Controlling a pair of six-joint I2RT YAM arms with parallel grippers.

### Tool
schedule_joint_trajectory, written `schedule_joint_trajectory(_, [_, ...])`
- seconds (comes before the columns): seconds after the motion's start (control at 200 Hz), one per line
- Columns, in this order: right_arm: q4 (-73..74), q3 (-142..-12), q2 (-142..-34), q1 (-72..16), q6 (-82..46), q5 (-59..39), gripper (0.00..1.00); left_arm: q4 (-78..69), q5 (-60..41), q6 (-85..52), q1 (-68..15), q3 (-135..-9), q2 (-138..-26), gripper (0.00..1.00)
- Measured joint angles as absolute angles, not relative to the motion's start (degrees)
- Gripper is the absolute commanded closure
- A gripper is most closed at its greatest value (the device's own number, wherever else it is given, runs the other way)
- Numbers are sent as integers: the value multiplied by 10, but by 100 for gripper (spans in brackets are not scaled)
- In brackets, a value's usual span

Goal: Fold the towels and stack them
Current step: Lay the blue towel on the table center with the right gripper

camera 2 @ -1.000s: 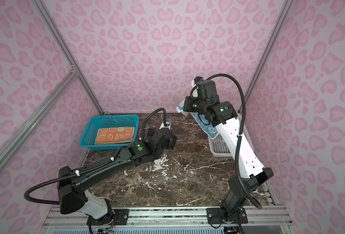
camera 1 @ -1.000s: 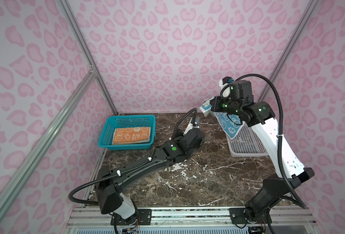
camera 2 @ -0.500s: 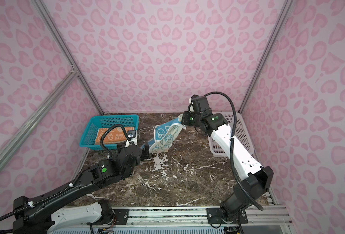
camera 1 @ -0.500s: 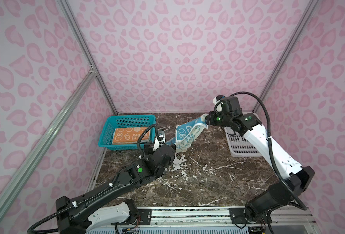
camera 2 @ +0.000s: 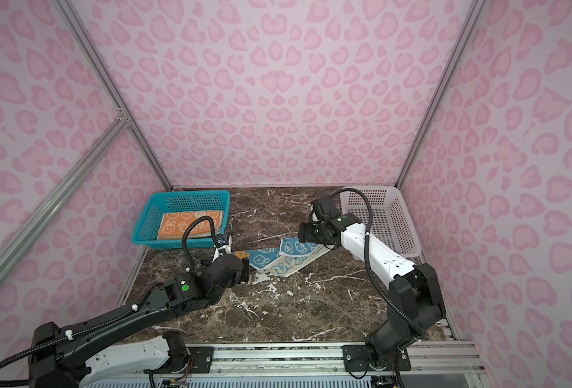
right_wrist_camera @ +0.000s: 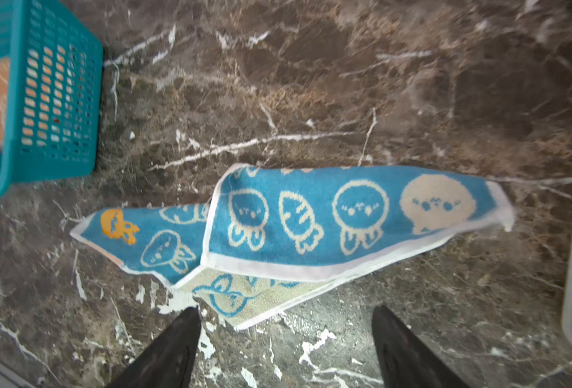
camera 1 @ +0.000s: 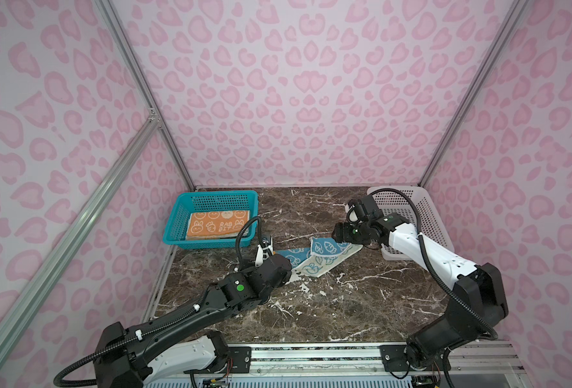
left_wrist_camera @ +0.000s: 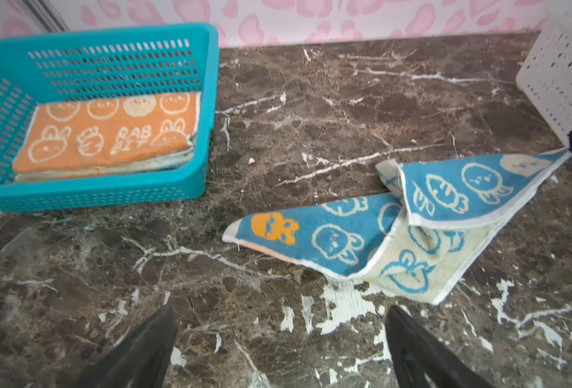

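A blue towel (camera 1: 315, 257) (camera 2: 286, 257) with white rabbit drawings lies rumpled on the marble table, one corner flipped over and its pale underside showing (left_wrist_camera: 412, 215) (right_wrist_camera: 311, 215). My right gripper (right_wrist_camera: 284, 310) (camera 1: 337, 235) hovers open at the towel's right end with nothing between its fingers. My left gripper (left_wrist_camera: 281, 309) (camera 1: 284, 268) stands open over bare marble just short of the towel's left end. An orange towel (camera 1: 215, 225) (camera 2: 189, 225) (left_wrist_camera: 106, 131) lies folded in the teal basket on another pale folded cloth, of which only the edge shows.
The teal basket (camera 1: 177, 235) (camera 2: 145, 235) (left_wrist_camera: 207, 100) (right_wrist_camera: 59, 100) sits at the back left. At the back right a white perforated basket (camera 1: 427, 215) (camera 2: 397, 218) (left_wrist_camera: 560, 74) stands just behind my right arm. Pink patterned walls close three sides.
My right gripper brought the blue towel from above the white basket down to the table's middle and opened, letting it go. My left arm drew back toward the front left.
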State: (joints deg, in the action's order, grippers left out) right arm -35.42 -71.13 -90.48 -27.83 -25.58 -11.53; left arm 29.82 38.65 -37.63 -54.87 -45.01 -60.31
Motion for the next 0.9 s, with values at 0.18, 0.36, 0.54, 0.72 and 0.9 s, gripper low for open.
schedule_joint_trajectory(0.18, [-338,-654,-919,-295,-254,-105,18,305,340,-404,-549,-431,-602,2])
schedule_joint_trajectory(0.36, [-310,-618,-922,-295,-262,-98,19,303,303,-409,-549,-430,-621,2])
schedule_joint_trajectory(0.54, [-301,-573,-889,-253,-264,-85,19,295,269,-409,-549,-449,-670,2])
schedule_joint_trajectory(0.72, [-294,-552,-885,-185,-257,-81,25,276,237,-411,-549,-465,-717,2])
schedule_joint_trajectory(0.9, [-283,-588,-940,-175,-241,-93,30,269,218,-416,-550,-483,-751,2])
